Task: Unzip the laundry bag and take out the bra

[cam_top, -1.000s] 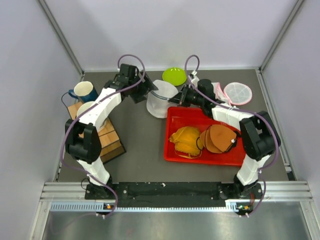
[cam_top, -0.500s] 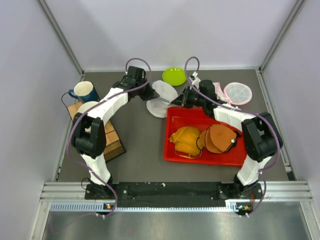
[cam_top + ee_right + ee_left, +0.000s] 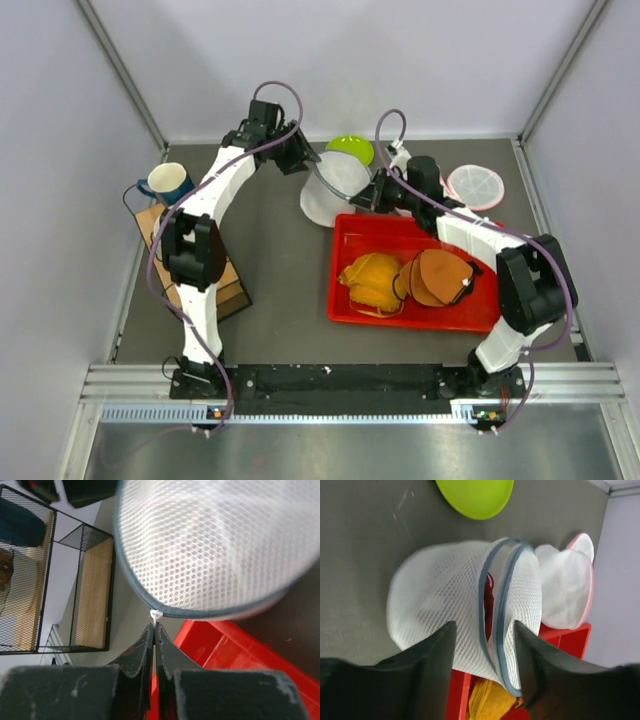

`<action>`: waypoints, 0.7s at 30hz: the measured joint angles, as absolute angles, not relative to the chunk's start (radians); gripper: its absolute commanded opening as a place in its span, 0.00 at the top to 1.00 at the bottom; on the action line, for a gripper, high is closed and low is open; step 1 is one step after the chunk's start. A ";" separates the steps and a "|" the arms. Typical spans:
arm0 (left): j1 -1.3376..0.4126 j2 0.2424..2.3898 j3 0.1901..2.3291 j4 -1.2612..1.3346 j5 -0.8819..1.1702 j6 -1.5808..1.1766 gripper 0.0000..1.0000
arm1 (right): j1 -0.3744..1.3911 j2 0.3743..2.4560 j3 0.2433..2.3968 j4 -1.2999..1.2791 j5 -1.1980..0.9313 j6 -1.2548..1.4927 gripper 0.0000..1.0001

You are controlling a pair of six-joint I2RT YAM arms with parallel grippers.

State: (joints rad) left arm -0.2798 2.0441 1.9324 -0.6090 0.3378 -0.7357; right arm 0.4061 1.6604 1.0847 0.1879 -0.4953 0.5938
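Gaping along its zip, the mesh bag [image 3: 335,190] sits at the red tray's [image 3: 337,290] far left corner. Right fingers [image 3: 142,650] press together on its white zip pull [image 3: 156,614]. Left fingers [image 3: 437,665] stand spread, the bag's rim between them. An orange bra [image 3: 372,280] lies in the tray; a green plate [image 3: 355,148] is just behind the bag.

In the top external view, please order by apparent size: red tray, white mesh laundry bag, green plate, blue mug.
1. red tray
2. white mesh laundry bag
3. green plate and blue mug: about alike, and the plate is partly hidden, so not ranked.
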 measured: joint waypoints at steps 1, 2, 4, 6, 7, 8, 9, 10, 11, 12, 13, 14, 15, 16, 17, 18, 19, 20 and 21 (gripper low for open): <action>-0.278 2.069 1.968 -0.614 0.327 -0.731 0.17 | 0.412 1.660 1.089 0.191 -0.496 0.600 1.00; -0.276 2.080 1.985 -0.615 0.316 -0.725 0.13 | 0.418 1.660 1.090 0.200 -0.499 0.615 1.00; -0.273 2.073 1.984 -0.637 0.287 -0.707 0.05 | 0.425 1.668 1.090 0.219 -0.505 0.651 1.00; -0.273 2.035 1.939 -0.640 0.241 -0.700 0.03 | 0.426 1.679 1.090 0.243 -0.508 0.683 1.00; -0.276 1.999 1.898 -0.647 0.218 -0.699 0.03 | 0.426 1.686 1.090 0.255 -0.509 0.696 1.00; -0.279 1.956 1.852 -0.651 0.202 -0.699 0.05 | 0.426 1.692 1.090 0.263 -0.511 0.706 1.00; -0.286 1.906 1.800 -0.648 0.188 -0.700 0.05 | 0.426 1.699 1.090 0.269 -0.514 0.716 1.00; -0.292 1.866 1.760 -0.648 0.184 -0.704 0.06 | 0.426 1.703 1.091 0.271 -0.516 0.721 1.00; -0.303 1.816 1.710 -0.635 0.178 -0.709 0.07 | 0.426 1.708 1.094 0.272 -0.519 0.728 1.00; -0.315 1.771 1.665 -0.621 0.176 -0.718 0.10 | 0.426 1.714 1.095 0.280 -0.521 0.732 1.00; -0.329 1.737 1.630 -0.607 0.180 -0.732 0.11 | 0.426 1.718 1.095 0.285 -0.522 0.736 1.00; -0.344 1.716 1.606 -0.587 0.187 -0.742 0.11 | 0.426 1.720 1.095 0.287 -0.524 0.738 1.00; -0.358 1.713 1.599 -0.572 0.194 -0.753 0.14 | 0.426 1.723 1.095 0.293 -0.525 0.740 1.00; -0.370 1.719 1.599 -0.554 0.198 -0.761 0.16 | 0.426 1.725 1.096 0.295 -0.525 0.743 1.00; -0.381 1.732 1.599 -0.534 0.204 -0.770 0.17 | 0.426 1.726 1.096 0.296 -0.525 0.744 1.00; -0.391 1.752 1.602 -0.518 0.212 -0.778 0.18 | 0.426 1.726 1.096 0.296 -0.525 0.744 1.00; -0.400 1.780 1.604 -0.501 0.220 -0.788 0.19 | 0.426 1.726 1.096 0.297 -0.526 0.744 1.00; -0.405 1.800 1.604 -0.492 0.223 -0.794 0.20 | 0.426 1.726 1.096 0.296 -0.526 0.744 1.00; -0.407 1.827 1.604 -0.485 0.228 -0.802 0.21 | 0.426 1.726 1.096 0.296 -0.525 0.744 1.00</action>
State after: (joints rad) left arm -0.4072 1.8275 1.6035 -0.4850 0.2279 -0.8024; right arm 0.4255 1.7264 1.0958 0.2962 -0.5255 0.7441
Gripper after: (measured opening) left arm 0.813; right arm 0.006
